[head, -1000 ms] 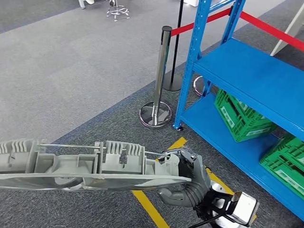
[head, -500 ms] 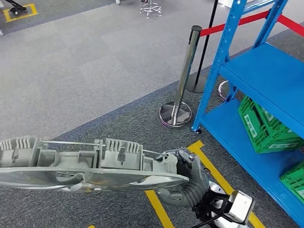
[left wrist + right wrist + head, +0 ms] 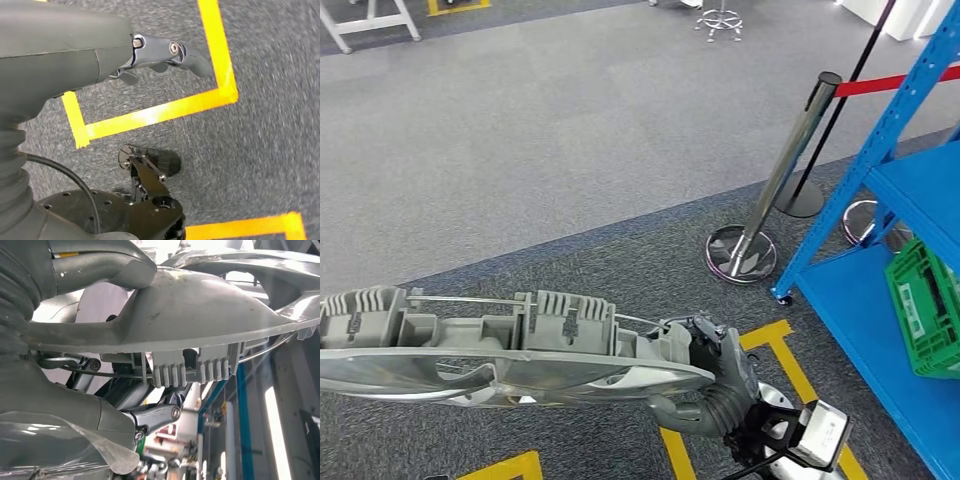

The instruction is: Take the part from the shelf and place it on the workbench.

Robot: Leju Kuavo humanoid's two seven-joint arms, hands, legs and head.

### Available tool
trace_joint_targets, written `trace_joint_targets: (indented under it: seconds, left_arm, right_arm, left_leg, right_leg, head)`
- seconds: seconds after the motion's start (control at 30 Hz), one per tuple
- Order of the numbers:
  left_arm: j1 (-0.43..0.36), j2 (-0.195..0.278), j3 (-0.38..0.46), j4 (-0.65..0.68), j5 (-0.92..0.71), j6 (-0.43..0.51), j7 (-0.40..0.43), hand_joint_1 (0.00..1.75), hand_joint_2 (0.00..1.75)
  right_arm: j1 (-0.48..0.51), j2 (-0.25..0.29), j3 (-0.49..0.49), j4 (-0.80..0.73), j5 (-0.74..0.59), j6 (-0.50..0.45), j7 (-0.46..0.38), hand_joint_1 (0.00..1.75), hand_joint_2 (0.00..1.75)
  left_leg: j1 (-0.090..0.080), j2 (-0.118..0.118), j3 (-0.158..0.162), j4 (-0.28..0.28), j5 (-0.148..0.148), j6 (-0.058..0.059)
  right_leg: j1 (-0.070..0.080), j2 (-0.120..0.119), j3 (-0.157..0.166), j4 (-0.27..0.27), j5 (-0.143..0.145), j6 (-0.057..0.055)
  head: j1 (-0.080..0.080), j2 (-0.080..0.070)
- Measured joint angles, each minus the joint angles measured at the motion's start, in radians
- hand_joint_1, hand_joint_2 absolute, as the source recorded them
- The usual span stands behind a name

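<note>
Part: the right hand's fingers close under its near end with the thumb pressed on top, so the long grey casting juts out level toward nine o'clock in the head view, clear of the robot's body. Gripping one end likely suits carrying it away from the shelf, which sits at three o'clock. The left hand hangs over the carpet, fingers loosely curled around nothing, probably kept free for balance. Against the earlier head views, the whole scene has slid toward three o'clock: shelf, crate and stanchion sit further that way, a camera turn. The part keeps its place in the view.
</note>
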Motion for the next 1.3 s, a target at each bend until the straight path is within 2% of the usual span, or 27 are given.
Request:
trace_joint_targets:
  seconds: [0.03,0.1,0.13,0.17,0.23,0.3,0.37,0.4,0.43,0.47,0.53,0.6,0.67,0.7,0.77,0.8,0.87,0.9,0.93,1.0,1.07,1.1,1.13,1.17,1.2,1.23,1.3]
  left_arm:
    - [0.0,-0.002,0.004,-0.004,0.0,0.0,0.0,0.0,1.75]
    - [0.002,-0.006,0.011,-0.01,0.0,0.0,0.001,0.0,1.75]
    - [0.005,-0.007,0.013,-0.012,-0.001,0.0,0.001,0.0,1.75]
    - [0.008,-0.007,0.015,-0.013,-0.001,0.0,0.001,0.0,1.75]
    - [0.011,-0.009,0.018,-0.015,-0.001,0.0,0.002,0.0,1.75]
    - [0.01,-0.011,0.019,-0.017,-0.003,0.0,0.002,0.0,1.75]
    - [0.009,-0.013,0.021,-0.02,-0.006,0.001,0.002,0.0,1.75]
    - [0.01,-0.015,0.023,-0.021,-0.007,0.001,0.002,0.0,1.75]
    - [0.012,-0.017,0.026,-0.022,-0.007,0.002,0.002,0.0,1.75]
    - [0.013,-0.019,0.03,-0.024,-0.007,0.002,0.002,0.0,1.75]
    - [0.012,-0.023,0.035,-0.028,-0.007,0.003,0.0,0.0,1.75]
    - [0.009,-0.026,0.041,-0.031,-0.006,0.006,-0.003,0.0,1.75]
    - [0.01,-0.03,0.053,-0.031,-0.006,0.009,-0.007,0.0,1.75]
    - [0.013,-0.033,0.06,-0.031,-0.005,0.01,-0.008,0.0,1.75]
    - [0.015,-0.039,0.075,-0.031,-0.002,0.006,-0.011,0.0,1.75]
    - [0.015,-0.042,0.082,-0.032,0.0,0.001,-0.012,0.0,1.75]
    - [0.016,-0.047,0.097,-0.033,0.001,-0.012,-0.012,0.0,1.75]
    - [0.017,-0.049,0.103,-0.034,0.001,-0.016,-0.012,0.0,1.75]
    - [0.019,-0.05,0.108,-0.034,0.001,-0.018,-0.012,0.0,1.75]
    - [0.023,-0.053,0.117,-0.037,0.001,-0.025,-0.01,0.0,1.75]
    - [0.026,-0.056,0.127,-0.046,0.004,-0.041,-0.003,0.0,1.75]
    - [0.028,-0.057,0.133,-0.051,0.005,-0.051,0.001,0.0,1.75]
    - [0.03,-0.058,0.14,-0.056,0.005,-0.06,0.003,0.0,1.75]
    - [0.032,-0.059,0.147,-0.059,0.003,-0.068,0.004,0.0,1.75]
    - [0.034,-0.06,0.153,-0.06,0.0,-0.073,0.003,0.0,1.75]
    - [0.036,-0.061,0.159,-0.062,-0.003,-0.076,0.003,0.0,1.75]
    - [0.036,-0.061,0.164,-0.065,-0.008,-0.079,0.001,0.0,1.75]
  right_arm:
    - [0.0,0.0,0.0,0.0,0.0,0.0,0.0,1.75,1.75]
    - [0.0,0.0,0.0,0.001,-0.001,0.0,0.0,1.75,1.75]
    - [0.0,0.0,0.0,0.001,-0.001,0.0,0.0,1.75,1.75]
    - [-0.001,0.0,0.0,0.001,-0.001,0.0,0.001,1.75,1.75]
    - [-0.002,0.0,0.0,0.001,0.0,0.0,0.0,1.75,1.75]
    - [-0.001,0.0,0.0,0.001,-0.001,-0.001,0.0,1.75,1.75]
    - [0.0,0.0,0.0,0.001,0.0,-0.002,0.001,1.75,1.75]
    - [-0.001,0.0,0.0,0.002,0.0,-0.003,0.001,1.75,1.75]
    - [-0.003,0.0,0.0,0.002,0.0,-0.003,0.001,1.75,1.75]
    - [-0.006,0.0,0.0,0.002,0.0,-0.003,0.001,1.75,1.75]
    - [-0.014,0.0,0.001,0.002,0.002,-0.004,0.003,1.75,1.75]
    - [-0.02,0.0,0.003,0.002,0.005,-0.008,0.007,1.75,1.75]
    - [-0.024,0.0,0.007,0.002,0.006,-0.016,0.012,1.75,1.75]
    - [-0.026,0.0,0.009,0.003,0.006,-0.019,0.015,1.75,1.75]
    - [-0.029,0.0,0.013,0.006,0.004,-0.022,0.019,1.75,1.75]
    - [-0.03,0.0,0.015,0.009,0.002,-0.022,0.021,1.75,1.75]
    - [-0.03,0.0,0.02,0.016,0.0,-0.022,0.023,1.75,1.75]
    - [-0.03,0.0,0.023,0.019,0.0,-0.023,0.025,1.75,1.75]
    - [-0.031,0.0,0.025,0.022,0.0,-0.023,0.026,1.75,1.75]
    - [-0.033,0.0,0.029,0.025,-0.001,-0.023,0.026,1.75,1.75]
    - [-0.04,0.0,0.033,0.027,-0.003,-0.023,0.026,1.75,1.75]
    - [-0.043,0.0,0.035,0.029,-0.005,-0.023,0.026,1.75,1.75]
    - [-0.047,0.0,0.037,0.03,-0.006,-0.023,0.027,1.75,1.75]
    - [-0.05,0.0,0.04,0.031,-0.007,-0.023,0.027,1.75,1.75]
    - [-0.054,0.0,0.043,0.033,-0.008,-0.023,0.028,1.75,1.75]
    - [-0.057,0.0,0.046,0.034,-0.008,-0.023,0.028,1.75,1.75]
    - [-0.06,0.001,0.048,0.035,-0.01,-0.023,0.028,1.75,1.75]
  left_leg:
    - [0.0,-0.012,-0.005,0.005,0.0,-0.005]
    - [0.002,-0.034,-0.016,0.011,0.004,-0.019]
    - [0.004,-0.044,-0.02,0.01,0.007,-0.025]
    - [0.006,-0.042,-0.023,0.011,0.008,-0.03]
    - [0.003,0.0,-0.04,0.047,-0.016,-0.039]
    - [0.002,0.053,-0.091,0.158,-0.076,-0.045]
    - [0.004,0.065,-0.144,0.277,-0.123,-0.047]
    - [0.005,0.066,-0.149,0.293,-0.121,-0.046]
    - [0.005,0.068,-0.137,0.271,-0.101,-0.044]
    - [0.004,0.075,-0.106,0.214,-0.068,-0.039]
    - [-0.007,0.119,-0.037,0.081,-0.018,-0.027]
    - [-0.02,0.148,-0.009,0.02,-0.01,-0.016]
    - [-0.021,0.133,-0.011,0.012,-0.009,-0.008]
    - [-0.019,0.122,-0.01,0.007,-0.007,-0.003]
    - [-0.012,0.101,-0.006,-0.002,-0.001,0.008]
    - [-0.011,0.09,-0.007,-0.003,0.0,0.012]
    - [-0.011,0.065,-0.007,-0.003,0.0,0.016]
    - [-0.011,0.052,-0.007,-0.002,0.0,0.017]
    - [-0.01,0.038,-0.006,-0.002,0.0,0.017]
    - [-0.009,0.009,-0.004,0.002,-0.001,0.014]
    - [-0.009,-0.017,-0.007,0.009,-0.003,0.006]
    - [-0.008,-0.029,-0.012,0.012,-0.002,0.0]
    - [-0.007,-0.039,-0.017,0.014,0.001,-0.007]
    - [-0.004,-0.05,-0.022,0.014,0.004,-0.013]
    - [-0.004,-0.043,-0.025,0.017,0.003,-0.019]
    - [-0.005,-0.022,-0.031,0.029,-0.005,-0.024]
    - [-0.005,0.035,-0.065,0.105,-0.05,-0.033]
  right_leg:
    - [-0.003,0.02,0.022,-0.047,0.014,0.0]
    - [-0.002,0.04,0.039,-0.078,0.012,-0.004]
    - [-0.001,0.031,0.04,-0.079,0.014,-0.009]
    - [0.0,0.019,0.041,-0.08,0.017,-0.015]
    - [-0.001,-0.005,0.043,-0.084,0.021,-0.028]
    - [0.002,-0.034,0.044,-0.085,0.021,-0.036]
    - [0.006,-0.066,0.044,-0.085,0.019,-0.039]
    - [0.007,-0.08,0.045,-0.085,0.017,-0.04]
    - [0.008,-0.092,0.047,-0.085,0.016,-0.04]
    - [0.009,-0.103,0.05,-0.085,0.013,-0.039]
    - [0.012,-0.124,0.056,-0.085,0.008,-0.035]
    - [0.016,-0.143,0.058,-0.085,0.003,-0.026]
    - [0.018,-0.16,0.062,-0.087,-0.001,-0.016]
    - [0.016,-0.15,0.061,-0.084,-0.008,-0.012]
    - [0.013,-0.098,0.036,-0.029,-0.044,-0.004]
    - [0.012,-0.067,0.007,0.028,-0.073,-0.003]
    - [0.012,-0.043,-0.062,0.162,-0.124,0.0]
    - [0.012,-0.04,-0.083,0.195,-0.125,0.001]
    - [0.012,-0.039,-0.09,0.196,-0.109,0.001]
    - [0.008,-0.022,-0.046,0.085,-0.031,0.001]
    - [0.002,0.02,0.009,-0.035,0.018,-0.001]
    - [0.002,0.034,0.023,-0.064,0.022,-0.002]
    - [0.003,0.037,0.029,-0.071,0.018,-0.005]
    - [0.004,0.028,0.033,-0.076,0.019,-0.009]
    - [0.004,0.017,0.034,-0.079,0.022,-0.015]
    - [0.004,0.005,0.037,-0.082,0.024,-0.021]
    - [0.005,-0.023,0.042,-0.087,0.025,-0.033]
  head:
    - [0.0,0.0]
    - [0.0,0.0]
    - [-0.001,0.0]
    - [-0.001,0.0]
    - [-0.006,0.0]
    - [-0.01,0.0]
    - [-0.01,0.0]
    - [-0.01,0.0]
    - [-0.01,0.0]
    - [-0.01,0.0]
    - [-0.01,0.0]
    - [-0.009,0.0]
    - [-0.008,0.0]
    - [-0.007,0.0]
    - [-0.003,0.0]
    - [0.0,0.0]
    - [0.002,0.0]
    - [0.002,0.0]
    - [0.002,0.0]
    - [0.002,0.0]
    - [0.002,0.0]
    - [0.002,0.0]
    - [0.002,0.0]
    - [0.001,0.0]
    - [0.001,0.0]
    - [-0.002,0.0]
    - [-0.007,0.0]
